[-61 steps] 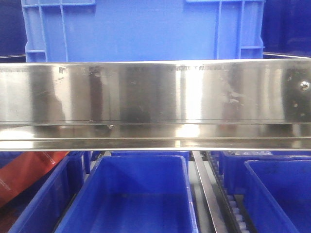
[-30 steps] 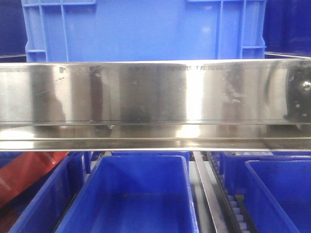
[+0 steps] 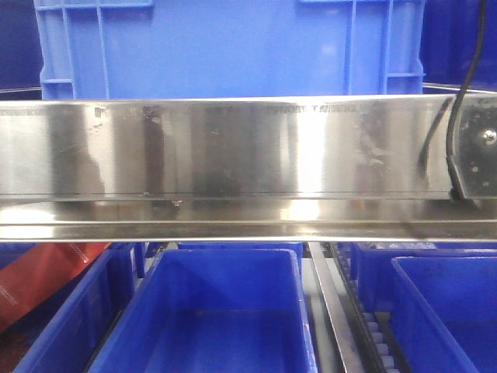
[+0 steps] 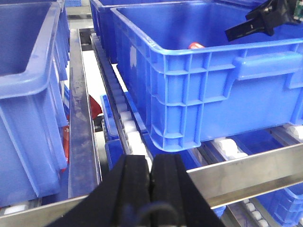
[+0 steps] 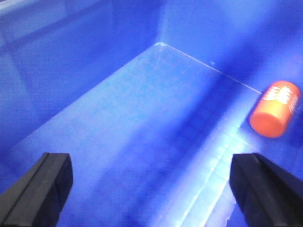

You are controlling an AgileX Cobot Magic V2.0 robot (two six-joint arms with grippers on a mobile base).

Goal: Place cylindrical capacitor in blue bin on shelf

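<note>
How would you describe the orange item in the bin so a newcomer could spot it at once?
Start at the steel shelf and find the large blue bin on its rollers. Inside, on the floor by a side wall, lies the capacitor: a short cylinder on its side, the only orange thing among all the blue.

Front view close against shelf [image 3: 233, 148]

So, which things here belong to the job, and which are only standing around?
Belong to the job:
- orange capacitor, lying on the floor of the bin
- blue bin holding it
- steel shelf
- right gripper, open above the bin floor

Only standing around:
- neighbouring blue bin
- lower bin
- left gripper, shut and empty
</note>
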